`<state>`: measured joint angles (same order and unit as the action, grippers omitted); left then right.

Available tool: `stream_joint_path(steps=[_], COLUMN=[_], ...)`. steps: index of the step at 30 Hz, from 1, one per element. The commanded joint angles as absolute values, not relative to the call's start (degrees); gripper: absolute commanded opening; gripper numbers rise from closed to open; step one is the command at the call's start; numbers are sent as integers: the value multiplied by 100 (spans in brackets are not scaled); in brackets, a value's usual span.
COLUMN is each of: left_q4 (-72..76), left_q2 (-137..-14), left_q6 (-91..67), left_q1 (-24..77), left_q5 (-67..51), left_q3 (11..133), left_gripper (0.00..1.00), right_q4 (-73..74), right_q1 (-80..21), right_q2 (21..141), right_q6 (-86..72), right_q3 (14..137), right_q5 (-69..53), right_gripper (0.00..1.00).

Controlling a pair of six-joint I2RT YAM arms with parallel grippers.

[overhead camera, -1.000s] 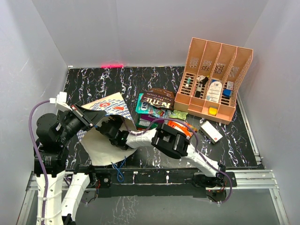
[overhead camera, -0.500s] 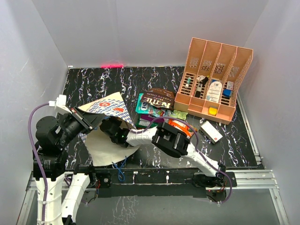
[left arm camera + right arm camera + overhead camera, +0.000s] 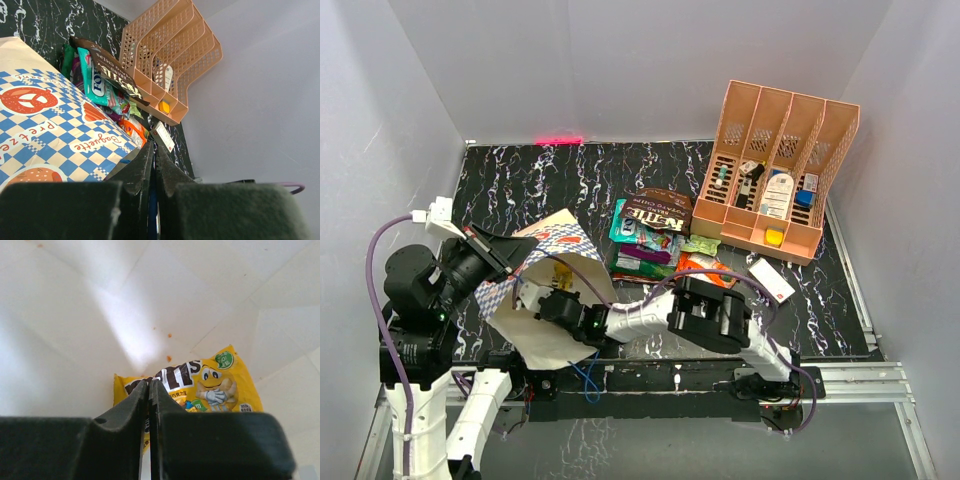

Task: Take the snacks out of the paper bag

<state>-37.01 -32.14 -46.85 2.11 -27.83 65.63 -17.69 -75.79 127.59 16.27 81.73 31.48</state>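
- Two grippers are busy at the paper bag (image 3: 548, 340), which lies tipped on its side at the near left of the table (image 3: 540, 180), its mouth facing 6 o'clock.
- Your left gripper (image 3: 510, 258) is at the bag's rim on the 10 o'clock side. In the left wrist view its fingers (image 3: 142, 165) are pressed together, with the checked bag edge and something blue nipped between them.
- Your right gripper (image 3: 552, 305) is reached deep inside the bag, with the cream paper all around it.
- One snack is in the bag: a yellow packet (image 3: 220, 390) lying flat on the paper inside.
- In the right wrist view the right gripper's fingers (image 3: 135, 400) are pressed together with only a thin line between them. Their tips sit right over the packet's top edge, and most of the packet spreads out toward 3 o'clock from the tips.
- You cannot tell from that view if the tips are nipping the packet or only touching it.
- More snacks lie in a pile on the table, at 2 o'clock from the bag's mouth: a brown packet (image 3: 658, 210), a teal one (image 3: 625, 228), a purple one (image 3: 640, 258), a green one (image 3: 700, 243) and an orange one (image 3: 705, 265).
- Past the pile, at 1 o'clock, stands the orange rack (image 3: 790, 120). A small white-and-red box (image 3: 770, 278) lies just beside the orange packet, at its 3 o'clock.
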Motion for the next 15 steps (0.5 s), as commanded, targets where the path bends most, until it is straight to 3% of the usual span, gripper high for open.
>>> stream_joint_path(steps=[1, 9, 15], left_q4=[-3820, -3748, -3604], left_q2=[-3282, -3408, -3441], left_q6=[-4548, -4509, -4619], left_q1=[229, 229, 229], left_q5=[-2638, -2597, -2637], left_q3=[6780, 6811, 6671], left_gripper=[0, 0, 0], right_q4=[-2249, -2631, -3165], right_q1=[-7637, -7697, -7699], right_q2=[11959, 10835, 10068], right_q6=[1608, 1723, 1966], right_q3=[7719, 6771, 5994], right_q5=[2705, 2625, 1746], right_gripper=[7, 7, 7])
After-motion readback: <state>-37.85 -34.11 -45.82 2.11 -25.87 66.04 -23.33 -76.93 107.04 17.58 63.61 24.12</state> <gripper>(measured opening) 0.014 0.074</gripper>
